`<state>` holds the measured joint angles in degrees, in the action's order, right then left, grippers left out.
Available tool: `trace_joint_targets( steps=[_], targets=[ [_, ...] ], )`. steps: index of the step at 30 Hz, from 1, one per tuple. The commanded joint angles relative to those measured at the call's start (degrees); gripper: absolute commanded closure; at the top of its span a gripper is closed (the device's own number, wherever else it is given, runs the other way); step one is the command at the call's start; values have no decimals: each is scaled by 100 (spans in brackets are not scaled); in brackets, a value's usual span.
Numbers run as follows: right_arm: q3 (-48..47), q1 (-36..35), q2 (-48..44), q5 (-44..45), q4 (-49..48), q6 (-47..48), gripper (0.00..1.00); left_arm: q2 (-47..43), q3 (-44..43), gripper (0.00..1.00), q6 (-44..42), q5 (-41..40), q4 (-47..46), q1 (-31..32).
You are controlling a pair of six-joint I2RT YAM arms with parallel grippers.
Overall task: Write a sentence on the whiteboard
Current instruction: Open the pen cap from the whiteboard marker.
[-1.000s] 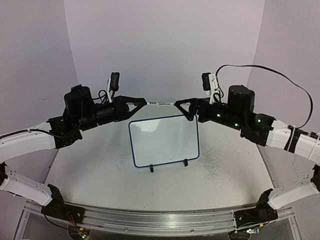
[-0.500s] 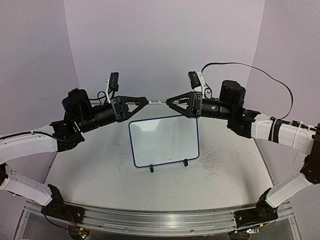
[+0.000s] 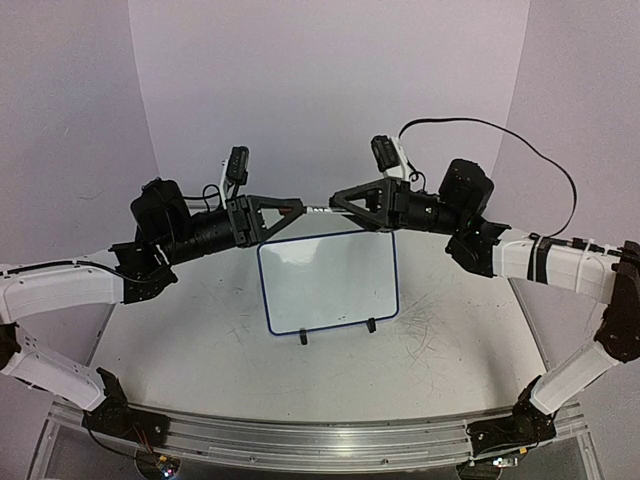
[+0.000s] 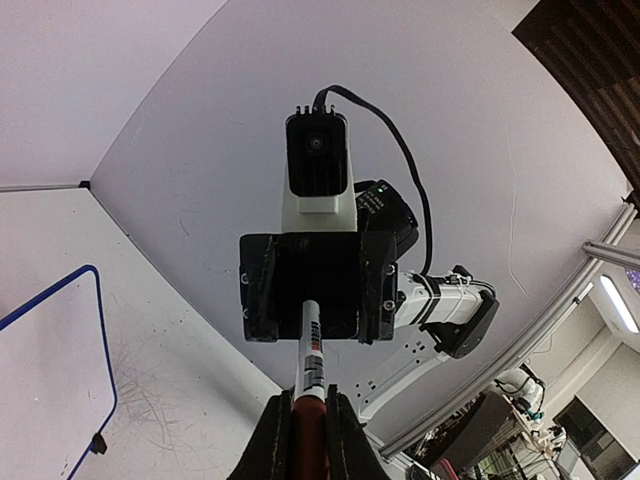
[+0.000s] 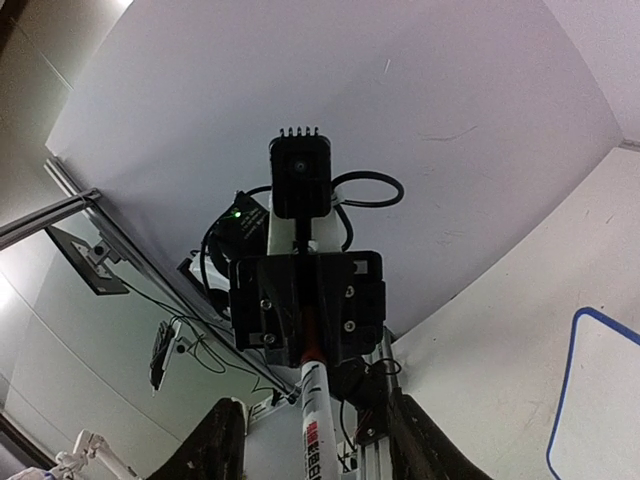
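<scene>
The whiteboard (image 3: 330, 285) stands on its two black clip feet at mid-table, its face blank; the sentence is not in view. A marker (image 3: 318, 210) hangs level above the board's top edge. My left gripper (image 3: 298, 209) is shut on its red end. My right gripper (image 3: 335, 203) faces it from the right, its fingers open on either side of the white barrel (image 5: 322, 420) with gaps on both sides. In the left wrist view the marker (image 4: 312, 350) runs from my left gripper (image 4: 305, 430) toward the right gripper's black block (image 4: 315, 285). The board's blue corner (image 5: 560, 400) shows at the left.
A scuffed white tabletop (image 3: 450, 320) lies around the board, with purple walls close behind and at both sides. A metal rail (image 3: 300, 440) runs along the near edge. A black cable (image 3: 520, 140) loops above my right arm.
My right arm has swung left to the marker and its jaws have narrowed around the white barrel. My left gripper has edged slightly right, still holding the marker.
</scene>
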<state>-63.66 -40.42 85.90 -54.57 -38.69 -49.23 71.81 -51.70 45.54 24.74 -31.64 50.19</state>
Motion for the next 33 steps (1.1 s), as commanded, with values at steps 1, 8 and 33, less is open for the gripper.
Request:
trace_joint_targets(
  steps=[1, 8, 33],
  targets=[
    [-62, -1, 59, -304, -561, -99, 56, 68, -82, 100, 67, 216, -401, -9],
    [-33, -1, 173, -455, -570, -54, 59, -84, -11, 100, 32, 112, -402, -16],
    [-50, -28, 268, -774, -733, -109, 82, 116, -67, 100, 129, 150, -394, -13]
  ],
)
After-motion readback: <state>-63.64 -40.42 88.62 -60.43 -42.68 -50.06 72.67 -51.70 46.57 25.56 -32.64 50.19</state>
